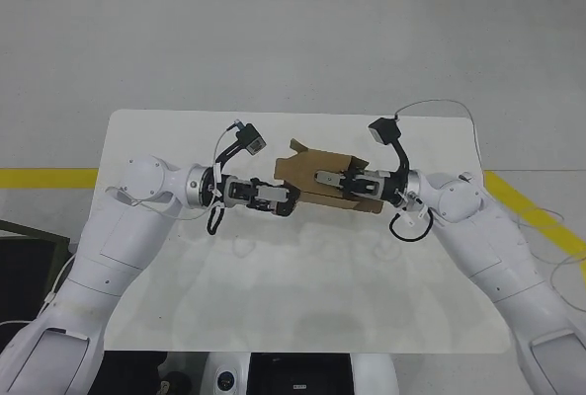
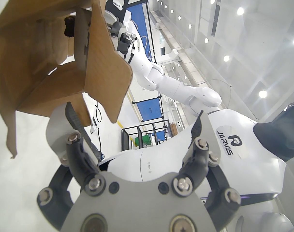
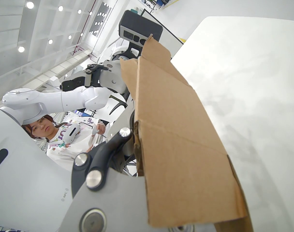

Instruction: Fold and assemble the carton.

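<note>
Carton (image 1: pixel 312 163) of brown cardboard, partly opened with its flaps loose, over the far middle of the white table (image 1: pixel 273 296). Right gripper (image 1: pixel 334 181), at the carton's right end, is clamped on one carton wall. Left gripper (image 1: pixel 287 196), at the carton's left end, has its fingers (image 2: pixel 75 124) spread wide, one just beside a flap, gripping nothing.

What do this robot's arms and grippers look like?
Both arms are smooth white shells with rounded joints. Each wrist carries a black camera on a bracket and looping thin cables. The left gripper has a grey screwed plate and two black ribbed fingers.
</note>
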Controlling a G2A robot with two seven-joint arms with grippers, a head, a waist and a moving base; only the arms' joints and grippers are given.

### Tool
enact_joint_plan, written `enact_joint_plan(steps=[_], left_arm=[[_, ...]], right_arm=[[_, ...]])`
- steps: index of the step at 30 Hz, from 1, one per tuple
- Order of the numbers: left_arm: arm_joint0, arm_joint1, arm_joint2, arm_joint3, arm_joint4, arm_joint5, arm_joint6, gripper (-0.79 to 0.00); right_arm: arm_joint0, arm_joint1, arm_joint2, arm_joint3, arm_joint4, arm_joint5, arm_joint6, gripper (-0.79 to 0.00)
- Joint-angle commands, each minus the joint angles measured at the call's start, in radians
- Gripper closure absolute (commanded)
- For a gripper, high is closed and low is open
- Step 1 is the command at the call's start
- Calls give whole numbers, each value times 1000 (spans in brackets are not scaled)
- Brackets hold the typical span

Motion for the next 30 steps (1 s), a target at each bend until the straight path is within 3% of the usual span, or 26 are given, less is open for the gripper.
enact_joint_plan(steps=[1,30], left_arm=[[0,-1,2,-4,0,0,-2,-785],[2,-6,-8,10,2,7,-9,-785]], right_arm=[[-1,-2,2,1,-5,1,-11,0],[-9,-25,27,-11,-22,13,-22,0]])
